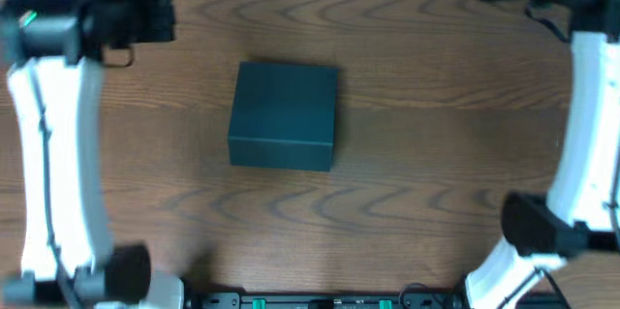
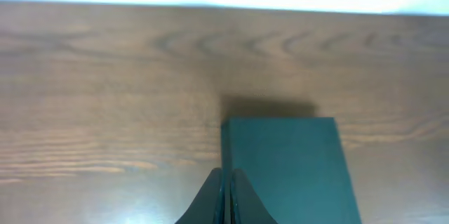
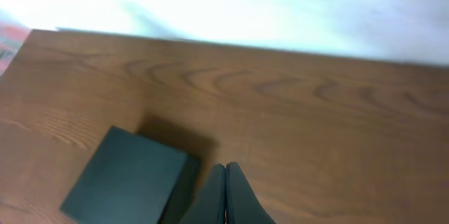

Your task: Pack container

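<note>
- I see the container (image 1: 284,115) closed, lying flat in the middle of the wooden table (image 1: 436,86).
- The left gripper (image 2: 226,182) has its 2 fingers pressed together and holds nothing.
- The right gripper (image 3: 225,175) has its 2 fingers together too, also empty.
- From overhead, both grippers are at the far corners of the table, left and right, well apart from the container.

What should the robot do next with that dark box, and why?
Probably open one tool and bring it toward the box to lift its lid. The box lies closed in the middle of the table, and both the left tool and right tool are shut and away from it.
</note>
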Motion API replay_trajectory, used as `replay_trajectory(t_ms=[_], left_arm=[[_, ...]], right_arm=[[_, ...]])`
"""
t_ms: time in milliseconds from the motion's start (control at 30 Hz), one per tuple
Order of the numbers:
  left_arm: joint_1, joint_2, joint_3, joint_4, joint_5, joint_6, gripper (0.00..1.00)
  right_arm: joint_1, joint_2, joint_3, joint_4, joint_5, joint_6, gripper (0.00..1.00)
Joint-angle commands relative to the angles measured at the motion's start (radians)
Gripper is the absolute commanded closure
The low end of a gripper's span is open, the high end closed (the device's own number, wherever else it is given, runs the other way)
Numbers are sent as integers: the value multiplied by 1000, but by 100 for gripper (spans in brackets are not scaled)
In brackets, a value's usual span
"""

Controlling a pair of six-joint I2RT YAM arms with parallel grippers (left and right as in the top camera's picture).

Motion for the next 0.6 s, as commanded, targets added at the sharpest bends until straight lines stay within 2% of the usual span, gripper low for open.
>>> replay_trajectory(t_ms=[0,133,267,300,433,567], left_arm=[[-30,-43,-156,45,21,40,94],[-27,-127,-386,186,45,33,94],[-29,-161,-549,298,160,28,94],[-38,-156,-598,329,187,28,94],[-74,-126,-673,377,278,37,94],[-135,-66,-695,381,317,66,94]], right_arm=[[2,-87,-220,43,-20,-20,98],[3,-238,-533,170,-64,-19,98],[11,-370,-829,310,-114,8,98],[35,-420,-960,373,-114,29,98],[132,-452,-1138,409,-113,56,98],[257,-443,-1259,462,-114,150,98]])
